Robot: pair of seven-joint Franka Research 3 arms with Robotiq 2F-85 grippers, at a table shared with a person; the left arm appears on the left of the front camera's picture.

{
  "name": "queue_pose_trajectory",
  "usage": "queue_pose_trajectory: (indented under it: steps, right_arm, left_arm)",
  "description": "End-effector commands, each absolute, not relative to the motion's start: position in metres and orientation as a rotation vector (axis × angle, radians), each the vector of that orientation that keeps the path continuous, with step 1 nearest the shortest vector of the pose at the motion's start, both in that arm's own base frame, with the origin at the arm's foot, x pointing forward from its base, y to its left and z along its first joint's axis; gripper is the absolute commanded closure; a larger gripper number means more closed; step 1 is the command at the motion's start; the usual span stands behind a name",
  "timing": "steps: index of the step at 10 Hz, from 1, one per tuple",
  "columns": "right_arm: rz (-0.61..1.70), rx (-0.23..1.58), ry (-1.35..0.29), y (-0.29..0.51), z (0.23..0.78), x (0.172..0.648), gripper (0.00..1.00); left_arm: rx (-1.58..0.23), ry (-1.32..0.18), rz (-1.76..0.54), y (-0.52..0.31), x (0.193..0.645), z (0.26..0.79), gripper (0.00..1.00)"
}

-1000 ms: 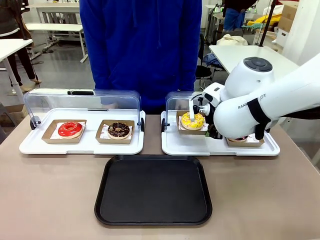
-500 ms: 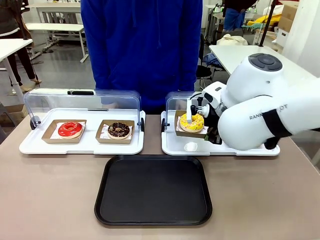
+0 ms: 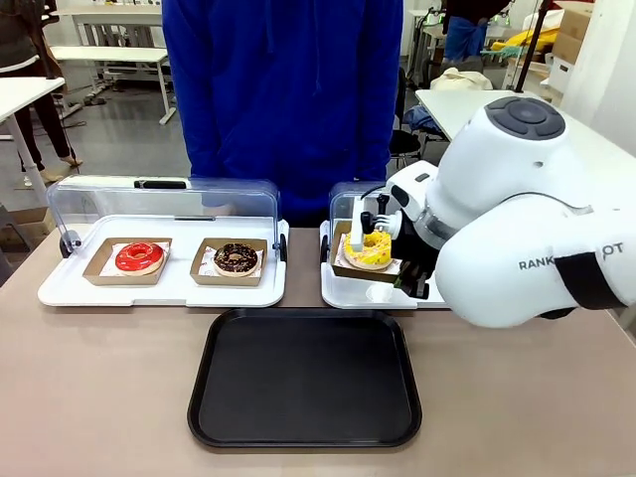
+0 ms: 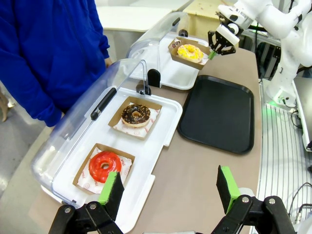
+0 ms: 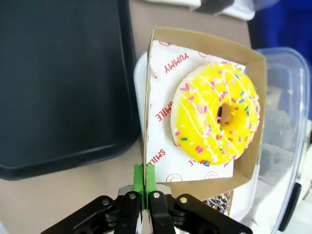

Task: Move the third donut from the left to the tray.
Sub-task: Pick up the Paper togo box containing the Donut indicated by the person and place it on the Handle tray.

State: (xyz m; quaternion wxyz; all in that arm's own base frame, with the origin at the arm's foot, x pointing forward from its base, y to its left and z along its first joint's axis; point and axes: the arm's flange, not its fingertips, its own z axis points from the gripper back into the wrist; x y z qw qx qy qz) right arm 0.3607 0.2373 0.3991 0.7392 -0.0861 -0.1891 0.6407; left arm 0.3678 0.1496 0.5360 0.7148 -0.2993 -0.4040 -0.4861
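Note:
The third donut from the left (image 3: 366, 248), yellow-iced with sprinkles, lies in its brown cardboard box (image 3: 350, 268), which hangs tilted above the front of the right white tray (image 3: 336, 294). My right gripper (image 3: 401, 279) is shut on the box's side wall. The right wrist view shows its green pads (image 5: 144, 176) pinching that wall, with the donut (image 5: 200, 122) beyond them. The black tray (image 3: 305, 378) lies at the table's near middle, below and left of the box. My left gripper (image 4: 169, 190) hangs open over the table's left end, holding nothing.
The left white tray (image 3: 60, 290), with its clear lid raised, holds a red-iced donut (image 3: 139, 256) and a chocolate donut (image 3: 236, 258) in boxes. A person in a blue top (image 3: 283, 89) stands at the far side. The right arm's bulky body (image 3: 527, 248) covers the right tray's right half.
My right gripper has lifted the box with the yellow donut off the right white tray and carried it left and nearer, toward the black tray. The box now tilts.

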Motion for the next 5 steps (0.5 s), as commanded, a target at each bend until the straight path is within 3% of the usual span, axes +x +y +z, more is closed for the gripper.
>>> queue_pose_trajectory:
  steps: [1,5]
  right_arm:
    - [1.397,-0.172,-0.405,0.241,0.374,0.32,0.98]
    - [1.454,-0.148,-0.402,0.269,0.346,0.287,0.98]
  left_arm:
    - [-0.67,-0.924,-1.09,0.148,0.368,0.538,0.0]
    - [-0.67,-0.924,-1.09,0.148,0.368,0.538,0.0]
